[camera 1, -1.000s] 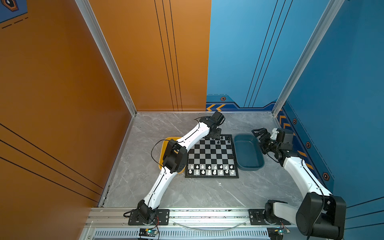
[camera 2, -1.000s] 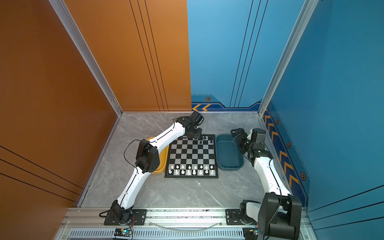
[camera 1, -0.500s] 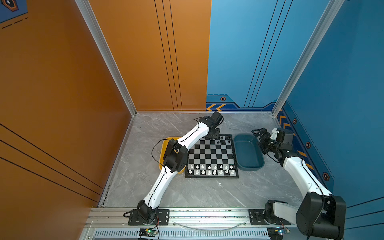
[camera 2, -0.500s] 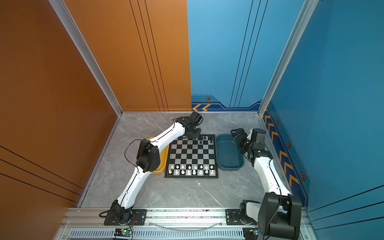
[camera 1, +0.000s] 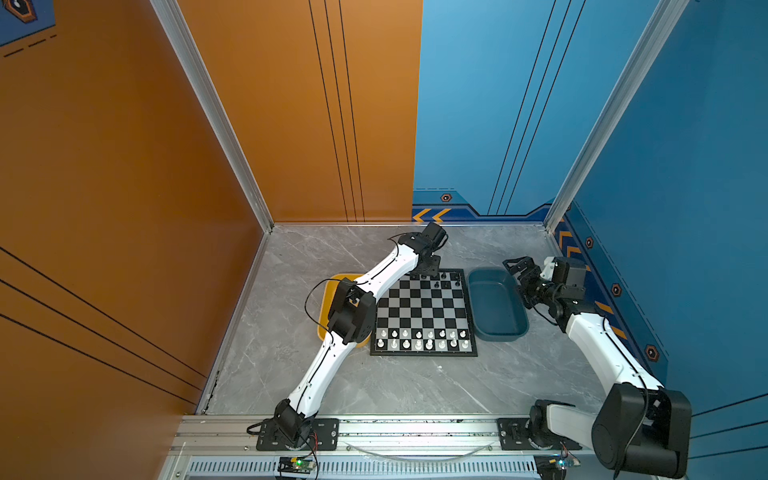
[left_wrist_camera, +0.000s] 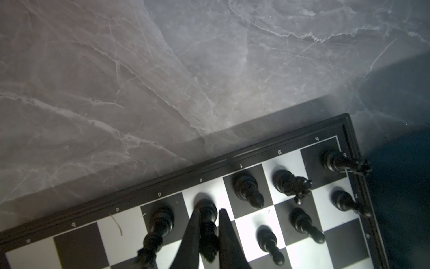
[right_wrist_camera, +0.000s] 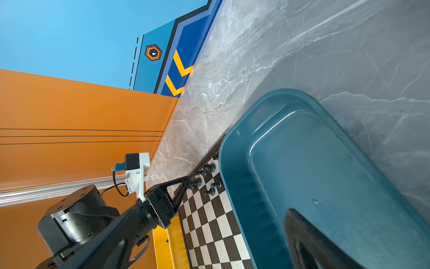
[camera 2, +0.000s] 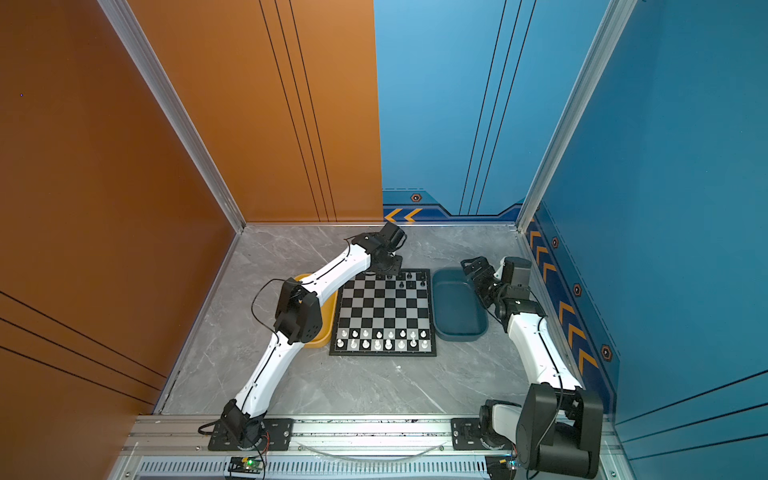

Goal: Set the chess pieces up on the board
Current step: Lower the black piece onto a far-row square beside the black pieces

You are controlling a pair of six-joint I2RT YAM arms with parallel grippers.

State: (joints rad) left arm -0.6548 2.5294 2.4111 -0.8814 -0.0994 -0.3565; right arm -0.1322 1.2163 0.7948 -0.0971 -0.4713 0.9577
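The board [camera 1: 424, 311] [camera 2: 384, 309] lies in the middle of the floor, black and silver checks. Several black chess pieces [camera 1: 445, 285] stand near its far right corner. My left gripper [camera 1: 424, 275] [camera 2: 384, 276] [left_wrist_camera: 209, 214] is over the far row, shut on a tall black piece [left_wrist_camera: 206, 208] whose base rests on the light e square. Beside it stand a black piece on d [left_wrist_camera: 160, 223], a bishop [left_wrist_camera: 247, 191], a knight [left_wrist_camera: 288, 184], a rook [left_wrist_camera: 337, 160] and pawns [left_wrist_camera: 302, 223]. My right gripper [camera 1: 517, 266] [camera 2: 473, 266] hangs open beside the blue tray, holding nothing.
White chessmen [camera 1: 424, 338] fill the two near rows. A dark blue tray [camera 1: 498, 328] [right_wrist_camera: 235, 186] sits right of the board, a yellow tray [camera 1: 328, 286] [right_wrist_camera: 165, 244] left of it under my left arm. Walls close in on three sides.
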